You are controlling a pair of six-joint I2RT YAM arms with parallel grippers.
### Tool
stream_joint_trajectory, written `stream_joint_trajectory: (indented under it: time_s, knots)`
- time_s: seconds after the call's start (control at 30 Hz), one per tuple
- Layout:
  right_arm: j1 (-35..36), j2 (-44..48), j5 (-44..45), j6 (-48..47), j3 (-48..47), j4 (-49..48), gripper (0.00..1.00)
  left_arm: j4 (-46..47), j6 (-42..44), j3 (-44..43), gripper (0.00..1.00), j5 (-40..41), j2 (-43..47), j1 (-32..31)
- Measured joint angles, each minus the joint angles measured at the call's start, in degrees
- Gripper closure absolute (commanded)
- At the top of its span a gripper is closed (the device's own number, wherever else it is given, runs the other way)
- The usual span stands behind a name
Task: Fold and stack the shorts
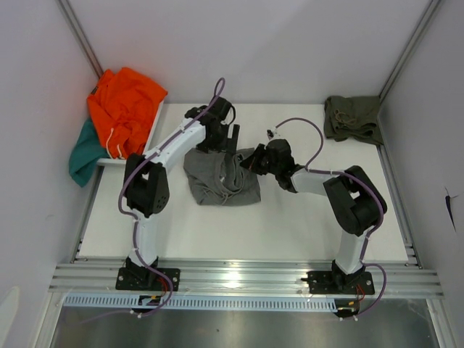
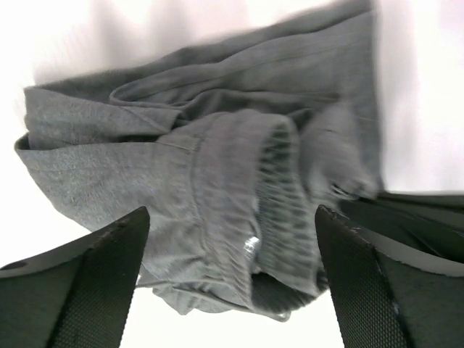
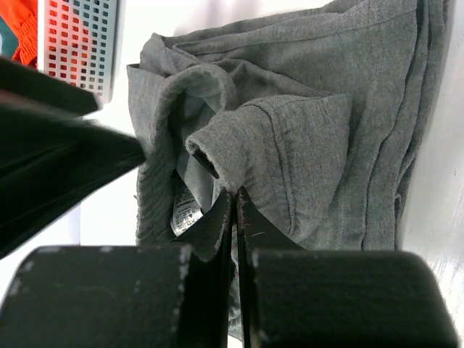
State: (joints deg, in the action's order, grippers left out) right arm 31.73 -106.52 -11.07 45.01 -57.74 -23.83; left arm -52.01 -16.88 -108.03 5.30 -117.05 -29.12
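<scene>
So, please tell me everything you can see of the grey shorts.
The grey shorts are soft heathered cloth, crumpled and partly folded, lying on the table. An elastic waistband and a white label show. The right end effector is shut, pinching a raised fold at their right edge; the left end effector hangs open above them.

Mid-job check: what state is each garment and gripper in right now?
grey shorts: crumpled, one fold pinched.
olive shorts: folded at far right corner, untouched.
orange garment: heaped at far left.
teal garment: partly under the orange one.
left gripper: open above the grey shorts.
right gripper: shut on the grey shorts.
</scene>
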Motion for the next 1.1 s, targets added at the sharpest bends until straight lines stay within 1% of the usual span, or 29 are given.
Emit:
stream_joint_trajectory:
  time_s: [0.1, 0.2, 0.4, 0.6, 0.7, 0.83, 0.93, 1.0, 1.1]
  knots:
    - [0.00, 0.00, 0.13, 0.00, -0.02, 0.07, 1.00, -1.09, -0.09, -0.02, 0.01, -0.85, -2.43, 1.09]
    - [0.00, 0.00, 0.31, 0.00, -0.02, 0.15, 1.00, -1.57, -0.20, -0.07, 0.01, -1.49, -4.04, 0.59]
    - [0.07, 0.00, 1.44, -0.02, -0.02, 0.28, 1.00, -2.84, -0.66, -3.56, 0.01, -2.34, -8.26, -0.37]
    - [0.04, 0.00, 1.77, 0.13, 0.68, 0.28, 1.00, -2.80, -0.96, -3.69, 0.01, -2.84, -8.68, -0.76]
    - [0.07, 0.00, 1.99, 0.50, 1.42, -0.48, 1.00, -3.26, -1.09, -4.50, 0.03, -2.05, -9.18, -1.03]
    - [0.07, 0.00, 2.51, 0.66, 2.16, -0.85, 1.00, -3.21, -1.09, -4.81, 0.04, -1.14, -10.12, -1.27]
    - [0.09, 0.00, 2.84, 0.79, 2.69, -1.20, 1.00, -3.19, -1.07, -4.81, 0.07, -0.63, -11.34, -1.29]
    - [0.09, 0.00, 2.99, 0.90, 2.89, -1.42, 1.00, -3.21, -1.05, -4.81, 0.15, 0.07, -12.39, -1.31]
    - [0.11, 0.00, 3.04, 1.07, 3.08, -1.62, 1.00, -3.10, -1.09, -4.81, 0.30, 0.59, -13.66, -1.31]
